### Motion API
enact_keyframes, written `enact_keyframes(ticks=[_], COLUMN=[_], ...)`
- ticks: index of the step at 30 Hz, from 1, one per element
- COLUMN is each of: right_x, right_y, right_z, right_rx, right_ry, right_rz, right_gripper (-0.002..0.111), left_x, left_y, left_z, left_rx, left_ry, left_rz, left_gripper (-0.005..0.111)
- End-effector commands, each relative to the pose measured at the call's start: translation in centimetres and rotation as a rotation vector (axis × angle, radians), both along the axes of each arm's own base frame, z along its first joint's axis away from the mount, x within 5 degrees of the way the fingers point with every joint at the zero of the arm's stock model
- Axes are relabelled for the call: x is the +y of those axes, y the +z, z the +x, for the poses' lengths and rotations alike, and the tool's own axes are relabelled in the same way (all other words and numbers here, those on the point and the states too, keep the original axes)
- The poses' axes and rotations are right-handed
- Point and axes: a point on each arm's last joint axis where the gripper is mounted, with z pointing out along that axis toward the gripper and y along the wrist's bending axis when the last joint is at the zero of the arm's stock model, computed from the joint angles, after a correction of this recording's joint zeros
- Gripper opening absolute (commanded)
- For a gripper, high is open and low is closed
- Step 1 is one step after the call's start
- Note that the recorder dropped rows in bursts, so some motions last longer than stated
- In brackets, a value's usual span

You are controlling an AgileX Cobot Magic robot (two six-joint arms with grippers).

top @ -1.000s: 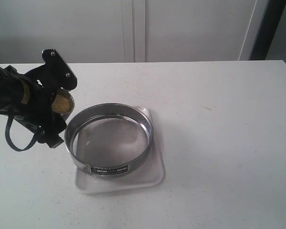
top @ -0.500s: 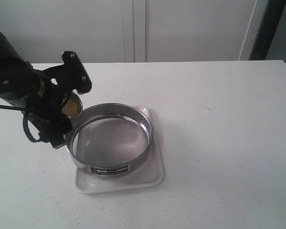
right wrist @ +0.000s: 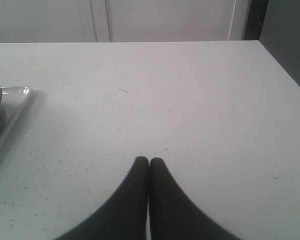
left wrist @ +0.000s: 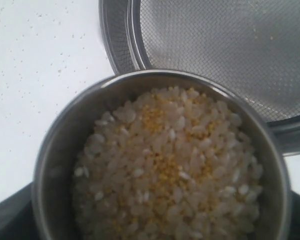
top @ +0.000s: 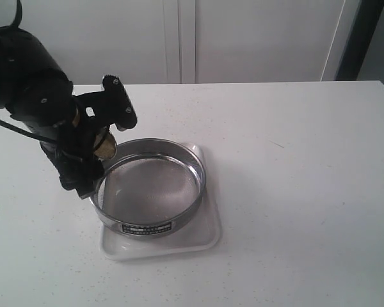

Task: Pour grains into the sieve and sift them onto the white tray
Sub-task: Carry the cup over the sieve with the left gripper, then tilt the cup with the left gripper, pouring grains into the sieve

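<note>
left gripper [top: 100,143]: clamped on the steel cup [top: 106,147], jaws spread wide across its wall
right gripper [right wrist: 149,166]: pinched together, holding nothing, over the bare table [right wrist: 200,100], well apart from the work
grains [left wrist: 170,170]: all in the cup, heaped close to the rim; pale rice-like bits mixed with tiny yellow granules
cup position: just beside the sieve [top: 200,174], at its left-rear rim in the exterior view; tilt hard to tell
sieve: sits on the white tray [top: 206,238]; round, shallow steel wall, fine mesh floor nearly bare, black-and-white label on the wall
tray: flat, smooth, rounded corners, low raised rim
grains handling: judged dry, loose and free-running; likely to rush out and bounce, so tip slowly with the lip over the mesh
sieve handling: judged stiff, light, with a slick wall; take it by the rim wall, never the mesh
table: white, speckled with stray granules
</note>
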Motion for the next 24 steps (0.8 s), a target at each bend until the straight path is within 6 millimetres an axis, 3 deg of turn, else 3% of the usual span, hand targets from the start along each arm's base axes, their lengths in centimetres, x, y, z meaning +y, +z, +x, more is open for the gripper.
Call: enact_keyframes(ticks=[1,6,24], right_x=[0.0,0.0,0.0], right_y=[-0.1,-0.1,-0.1], right_z=[0.0,0.0,0.0], right_rx=[-0.004,-0.004,-0.004], right_ry=[-0.001,-0.001,-0.001], right_rz=[-0.006,-0.006,-0.004], right_gripper=[0.000,0.000,0.000], left_x=[-0.5,-2.1,-3.1], left_y=[0.2,-0.1,0.3], left_z=[0.2,0.1,1.5], left_rx=[0.013,0.036,0.058], left_ry=[-0.012,-0.058,-0.038], left_rz=[0.049,0.087,0.133], left_gripper=[0.000,0.000,0.000])
